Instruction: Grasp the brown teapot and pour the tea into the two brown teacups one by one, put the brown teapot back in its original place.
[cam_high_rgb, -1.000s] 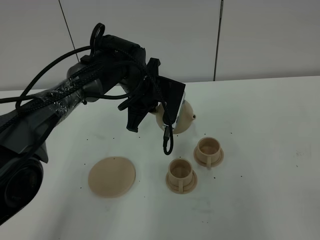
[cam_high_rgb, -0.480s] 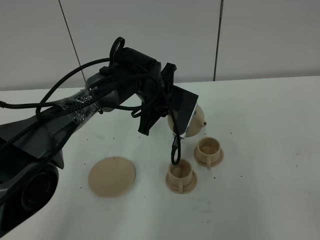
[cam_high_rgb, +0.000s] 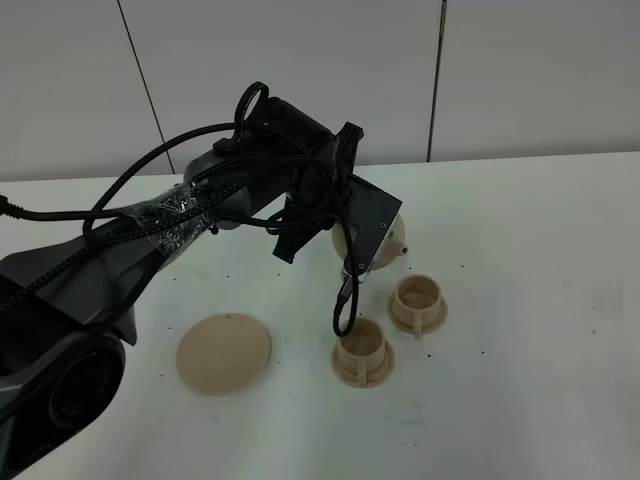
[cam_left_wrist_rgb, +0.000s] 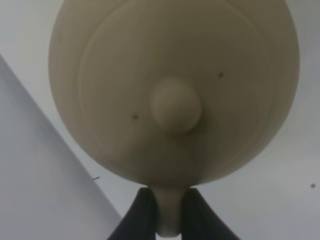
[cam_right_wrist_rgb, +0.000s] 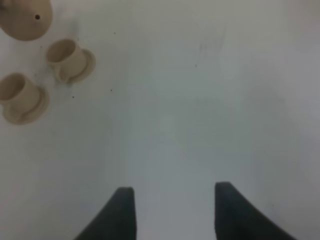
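Observation:
My left gripper (cam_left_wrist_rgb: 169, 210) is shut on the handle of the brown teapot (cam_left_wrist_rgb: 172, 90) and holds it in the air. In the high view the teapot (cam_high_rgb: 392, 243) is tilted, its spout pointing down toward the far teacup (cam_high_rgb: 417, 302). The near teacup (cam_high_rgb: 362, 350) stands on its saucer just left of and in front of the far one. The flat tan disc (cam_high_rgb: 224, 352) lies bare at the front left. My right gripper (cam_right_wrist_rgb: 174, 210) is open and empty over bare table; its view shows both cups (cam_right_wrist_rgb: 66, 59) (cam_right_wrist_rgb: 19, 95) and the teapot's spout (cam_right_wrist_rgb: 25, 16).
The white table (cam_high_rgb: 540, 330) stretches to the right of the cups. A black cable loop (cam_high_rgb: 345, 305) hangs from the left wrist down beside the near cup. A grey panelled wall (cam_high_rgb: 500, 80) stands behind the table.
My left arm has carried the teapot a little to the right and tilted its spout further down. The cups and the disc have not moved.

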